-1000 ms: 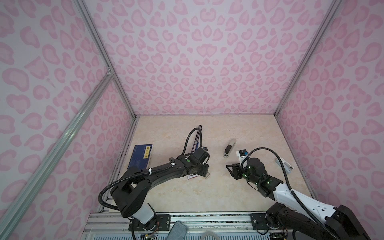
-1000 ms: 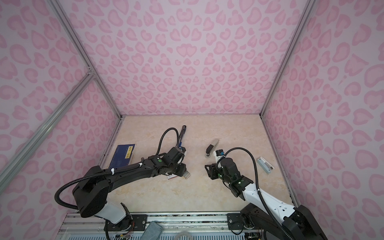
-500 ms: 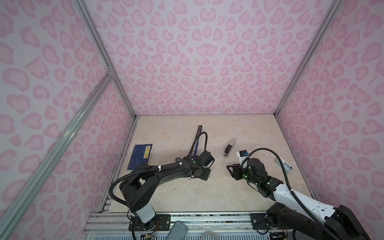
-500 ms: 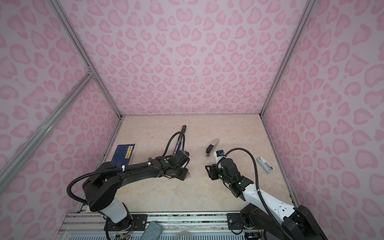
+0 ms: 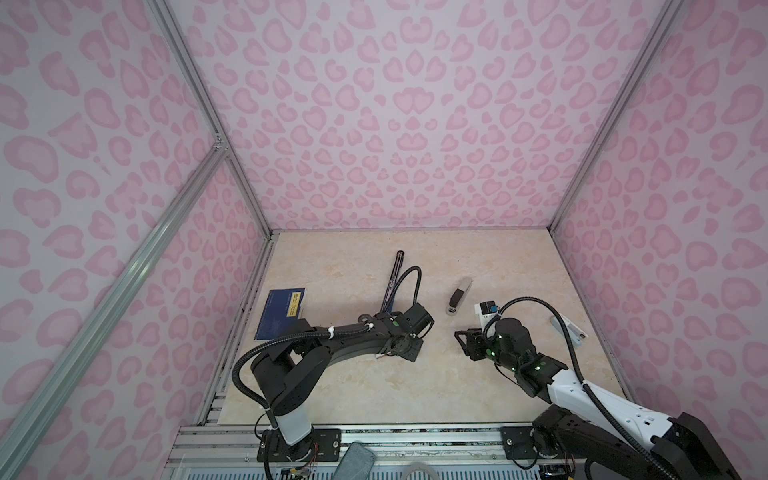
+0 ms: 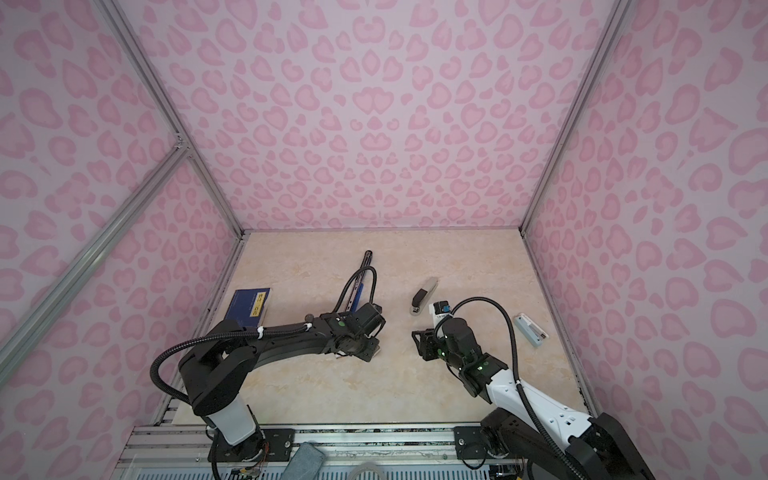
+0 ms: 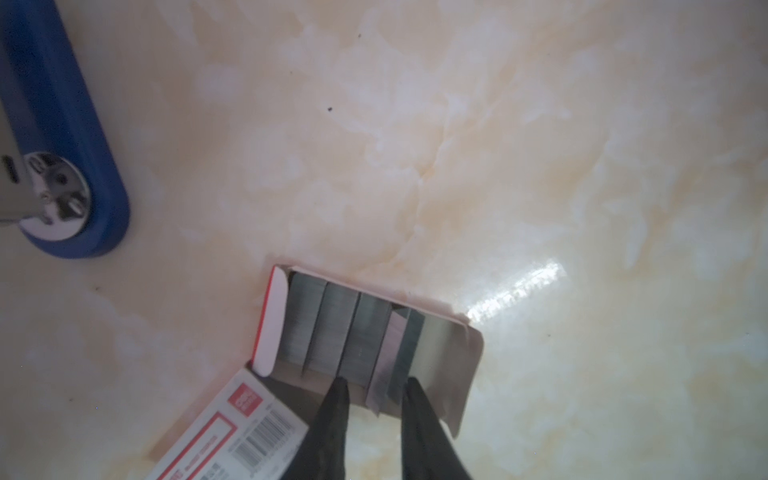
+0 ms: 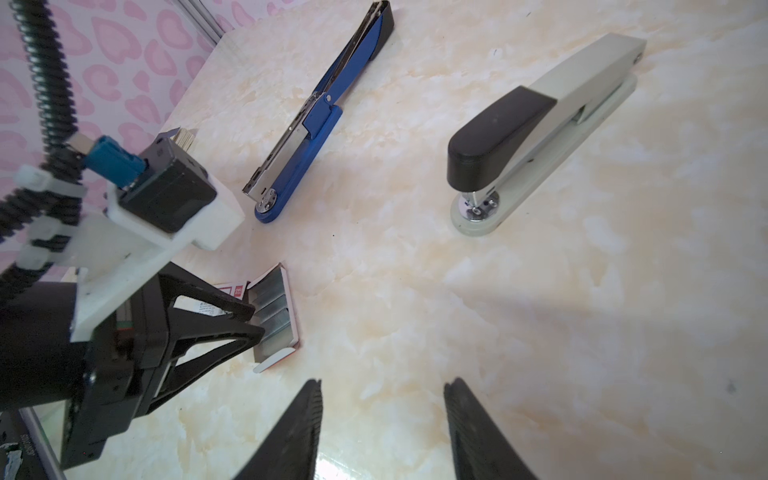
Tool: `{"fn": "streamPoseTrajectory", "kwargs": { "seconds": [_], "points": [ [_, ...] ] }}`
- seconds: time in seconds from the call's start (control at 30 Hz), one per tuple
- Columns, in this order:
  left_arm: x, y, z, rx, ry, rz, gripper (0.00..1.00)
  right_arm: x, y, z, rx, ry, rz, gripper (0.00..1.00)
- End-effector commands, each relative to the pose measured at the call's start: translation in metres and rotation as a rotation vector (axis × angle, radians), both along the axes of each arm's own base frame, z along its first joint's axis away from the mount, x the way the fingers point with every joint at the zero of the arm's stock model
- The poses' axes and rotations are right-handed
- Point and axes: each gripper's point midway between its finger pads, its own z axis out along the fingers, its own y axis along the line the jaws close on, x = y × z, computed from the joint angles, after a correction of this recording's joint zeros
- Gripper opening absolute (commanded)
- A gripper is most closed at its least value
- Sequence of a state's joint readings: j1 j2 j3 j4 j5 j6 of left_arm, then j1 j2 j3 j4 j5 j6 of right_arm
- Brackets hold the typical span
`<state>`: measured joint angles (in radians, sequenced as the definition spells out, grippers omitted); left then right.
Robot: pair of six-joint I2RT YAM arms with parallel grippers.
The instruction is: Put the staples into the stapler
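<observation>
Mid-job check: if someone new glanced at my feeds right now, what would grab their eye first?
The pink blotch-patterned walls enclosing the whole cell, in both top views. Then the left claw, its fingertips straddling a grey strip of the staples in their opened white box near the middle of the table. Behind it lies the blue stapler splayed open, with a grey-and-black stapler closed to its right.

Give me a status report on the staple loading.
Left gripper open, fingertips astride grey metal staple strips in the white cardboard tray. Right gripper open, empty. Long blue stapler lies opened flat; nothing between it and the tray.
</observation>
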<state>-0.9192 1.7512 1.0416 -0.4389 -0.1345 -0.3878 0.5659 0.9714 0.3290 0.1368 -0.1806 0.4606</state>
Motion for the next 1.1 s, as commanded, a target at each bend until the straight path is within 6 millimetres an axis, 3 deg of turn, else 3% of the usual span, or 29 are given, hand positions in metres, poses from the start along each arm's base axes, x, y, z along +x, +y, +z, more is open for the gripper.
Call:
{"fn": "streamPoseTrajectory", "kwargs": {
  "seconds": [0.0,0.3,0.5,0.67,1.07],
  "points": [
    [0.002,0.000,0.000,0.014,-0.012,-0.011,0.25,0.002,-0.002,0.001,0.006,-0.016,-0.017,0.51],
    [0.001,-0.001,-0.005,0.026,-0.009,-0.021,0.19,0.002,-0.002,0.002,0.016,-0.017,-0.021,0.51],
    [0.001,-0.002,-0.003,0.025,-0.014,-0.022,0.10,0.001,-0.003,0.003,0.020,-0.023,-0.024,0.51],
    [0.001,-0.002,0.006,0.010,-0.022,-0.024,0.03,0.000,-0.003,0.003,0.026,-0.023,-0.028,0.51],
    [0.002,-0.013,0.040,-0.077,-0.049,-0.037,0.03,0.002,-0.002,0.008,0.051,-0.023,-0.033,0.51]
  ]
}}
